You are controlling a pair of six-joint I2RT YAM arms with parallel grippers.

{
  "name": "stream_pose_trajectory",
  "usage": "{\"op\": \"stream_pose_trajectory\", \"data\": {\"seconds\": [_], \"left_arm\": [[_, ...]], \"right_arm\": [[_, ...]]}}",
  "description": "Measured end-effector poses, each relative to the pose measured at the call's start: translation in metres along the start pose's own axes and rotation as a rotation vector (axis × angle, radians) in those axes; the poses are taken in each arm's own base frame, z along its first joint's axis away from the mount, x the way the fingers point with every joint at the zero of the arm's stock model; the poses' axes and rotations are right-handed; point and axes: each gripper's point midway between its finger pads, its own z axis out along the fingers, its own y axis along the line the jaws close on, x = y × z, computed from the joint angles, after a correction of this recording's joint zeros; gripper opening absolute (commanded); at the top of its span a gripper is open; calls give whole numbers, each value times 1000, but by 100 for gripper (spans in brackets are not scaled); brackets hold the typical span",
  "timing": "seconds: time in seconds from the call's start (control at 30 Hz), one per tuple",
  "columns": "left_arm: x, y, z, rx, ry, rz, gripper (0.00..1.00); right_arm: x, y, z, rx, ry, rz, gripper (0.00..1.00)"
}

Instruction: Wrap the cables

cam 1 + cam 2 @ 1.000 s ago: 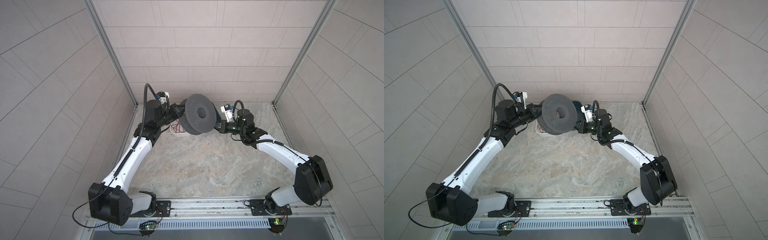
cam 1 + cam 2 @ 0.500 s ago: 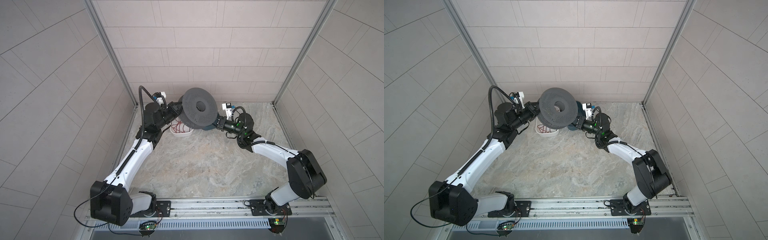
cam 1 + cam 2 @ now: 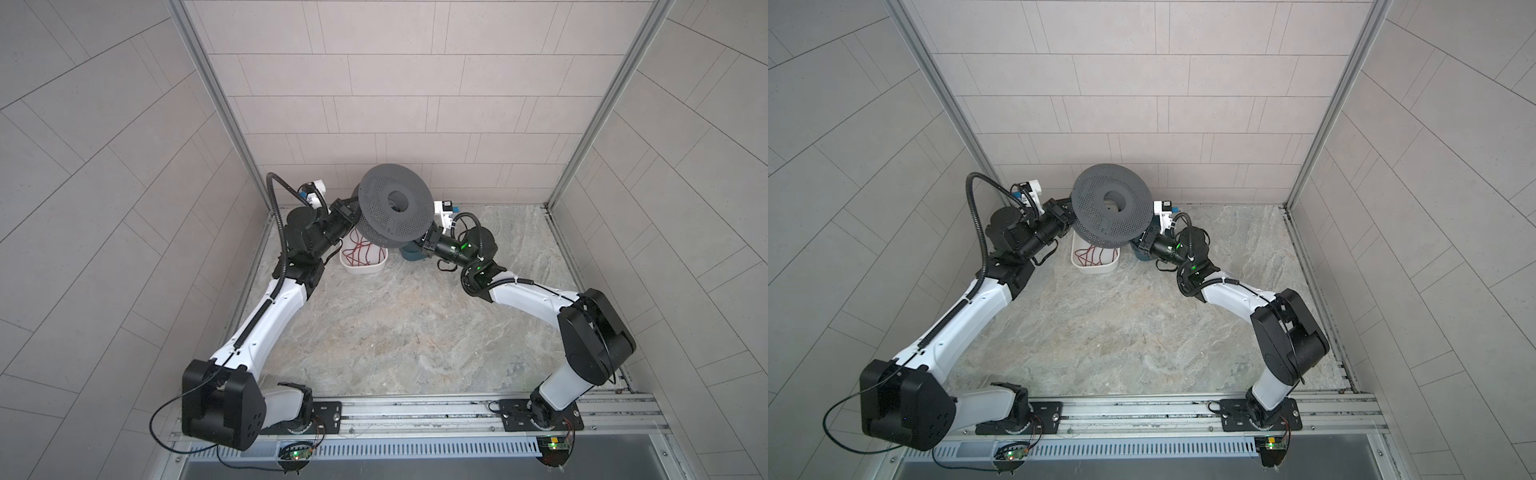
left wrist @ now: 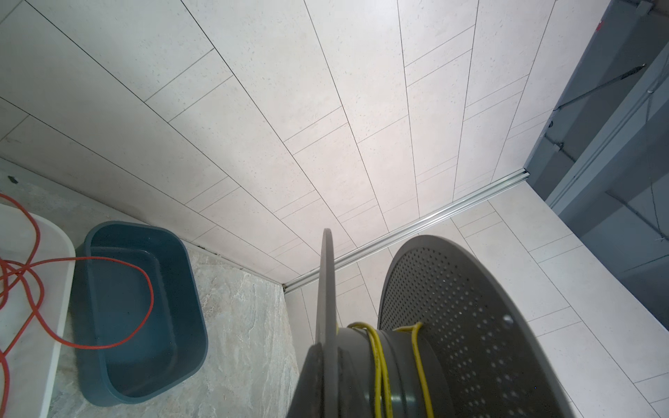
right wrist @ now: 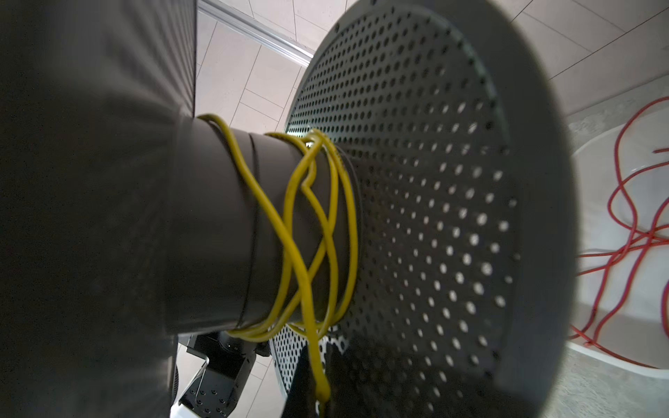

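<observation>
A: Right claw is pinched shut on the tail of the yellow cable; left claw clamps the spool by its rim, held aloft.
B: So yellow looks nearly done — loose turns round the hub. The red cable lies in the white tray — that's left, I'd say.

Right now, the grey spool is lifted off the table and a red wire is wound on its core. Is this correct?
No: the wire wound on the core of the grey spool is yellow, not red, as the right wrist view shows. The rest is correct.
</observation>
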Motion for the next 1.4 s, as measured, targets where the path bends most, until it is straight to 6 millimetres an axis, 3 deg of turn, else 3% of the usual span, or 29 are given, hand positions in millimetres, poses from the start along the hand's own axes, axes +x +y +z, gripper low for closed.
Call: {"op": "stream_pose_trajectory", "data": {"seconds": [0.33,0.63,1.03,1.4], "left_arm": [[0,6,0,-22,-3,-3,0],[-2,16,0,-54,-9,-15,0],[-7,23,-2,-77,-18,-16,0],[-12,30,-3,-85,3,-38,0]], "right_arm": [[-3,-8,-3,22,-19,11,0],[-6,-12,-7,57,-17,-1,24],[-1,-21,-15,102,-2,-11,29],[-6,-20,-42,148,-21,-38,48]]}}
